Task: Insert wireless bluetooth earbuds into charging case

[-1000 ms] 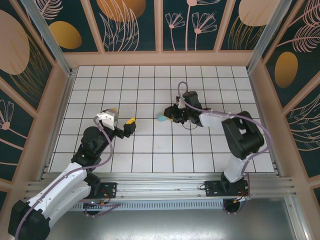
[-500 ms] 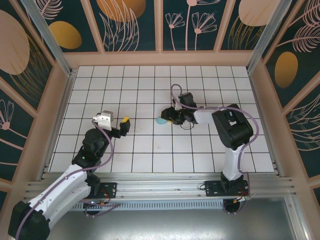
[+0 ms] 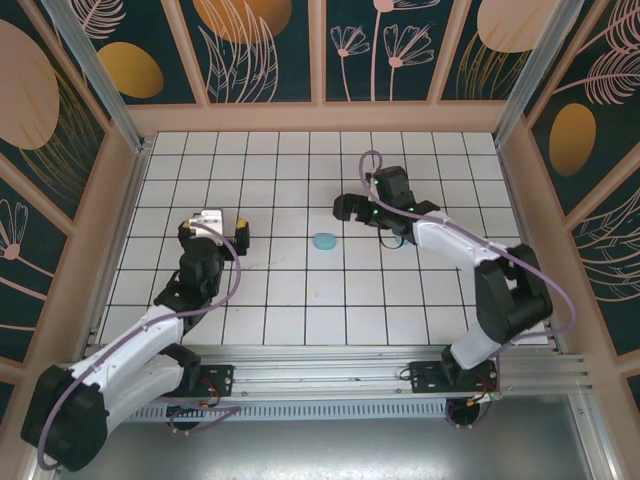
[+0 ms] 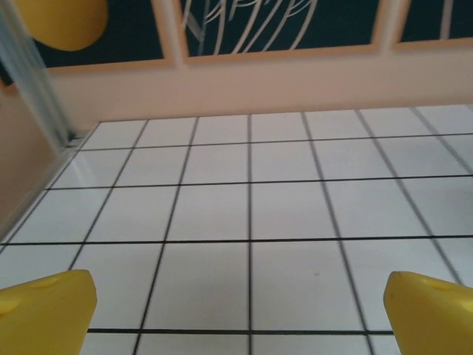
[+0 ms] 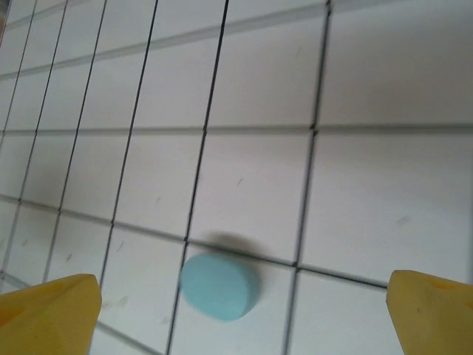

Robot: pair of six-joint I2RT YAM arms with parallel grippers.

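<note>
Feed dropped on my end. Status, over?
Left gripper open over bare tiles. Right gripper open, holding nothing. Light-blue case lies free on tiles, looks shut. Nothing blocks it.

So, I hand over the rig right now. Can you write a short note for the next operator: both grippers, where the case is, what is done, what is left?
Grippers: the left gripper is open and empty, over the left part of the table. The right gripper is open and empty, a little beyond the charging case, not touching it.
Things: the charging case lies flat near the middle of the table, lid shut.
Done: the case lies free, with no gripper on it.
Left: with the lid shut I cannot tell whether the earbuds are inside. I would check that first, then seat any that are missing.
</note>
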